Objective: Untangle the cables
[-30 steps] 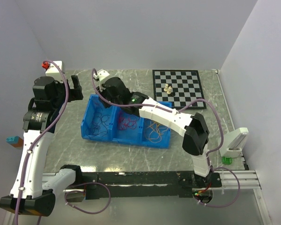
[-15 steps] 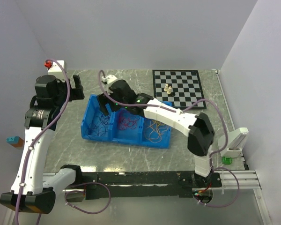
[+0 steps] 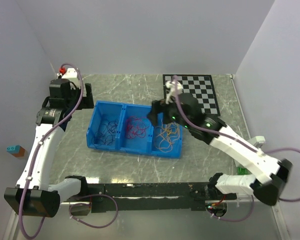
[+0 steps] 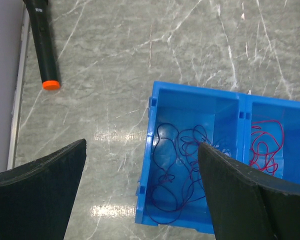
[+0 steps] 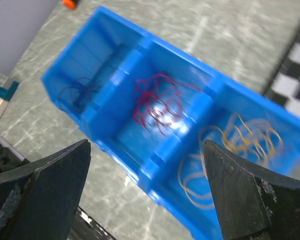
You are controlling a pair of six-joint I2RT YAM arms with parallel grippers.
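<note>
A blue three-compartment bin (image 3: 121,148) holds the cables sorted by colour: black (image 3: 107,131) in the left compartment, red (image 3: 135,129) in the middle, yellow-orange (image 3: 166,137) on the right. My left gripper (image 3: 86,94) hovers open beyond the bin's far-left corner. In its wrist view, the left gripper (image 4: 141,145) frames the bin wall (image 4: 146,165) and the dark cables (image 4: 177,165), with nothing between the jaws. My right gripper (image 3: 156,113) hangs open above the far side of the bin, between the middle and right compartments. Below the right gripper (image 5: 146,144) lie the red (image 5: 157,102) and yellow-orange cables (image 5: 240,140).
A chessboard (image 3: 190,92) with a few pieces (image 3: 179,94) lies at the back right. A black marker with an orange tip (image 4: 44,40) rests near the left wall. A green object (image 3: 241,171) sits at the right edge.
The right arm swung right from over the black compartment, and its jaws went from nearly shut to wide open. The left arm lowered a little near the far-left corner.
</note>
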